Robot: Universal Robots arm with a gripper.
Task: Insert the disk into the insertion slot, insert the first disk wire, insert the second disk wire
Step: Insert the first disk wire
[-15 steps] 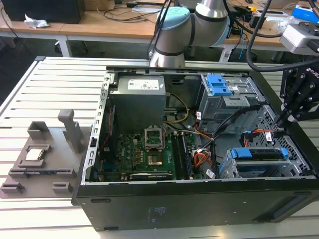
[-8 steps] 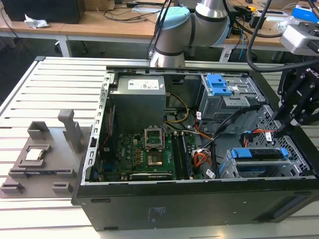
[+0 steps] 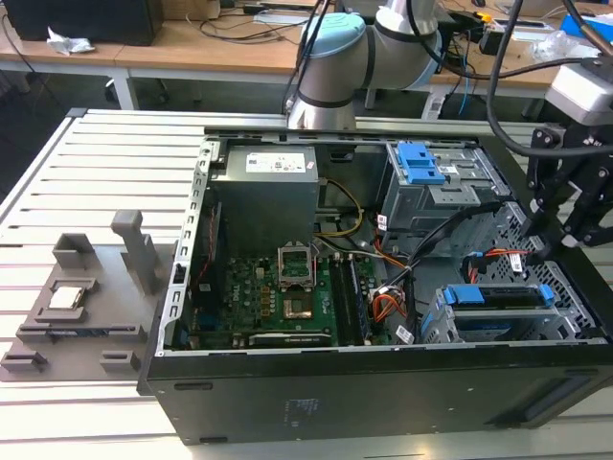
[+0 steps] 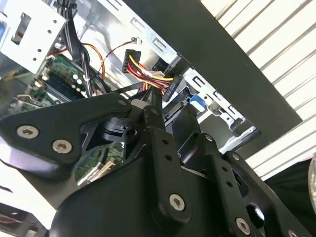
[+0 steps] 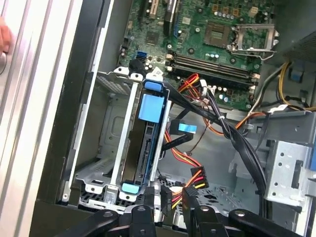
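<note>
Jaws are part open around the first wire's plug [image 4: 169,90] near the disk [image 5: 145,148] already sitting in its slot [image 5: 106,123], and seating it is calling for square alignment.

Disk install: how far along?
Done: the disk sits in the insertion slot. In hand: the gripper is at the red-yellow wire beside the disk. Left: that wire and the blue-tipped wire both look unplugged.

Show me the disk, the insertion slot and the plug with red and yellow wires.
disk [image 5: 149,107]: first wrist view, on its blue carrier.
insertion slot [image 5: 109,126]: first wrist view, on its grey metal wall.
plug [image 4: 172,86]: second wrist view, on its black body.
</note>
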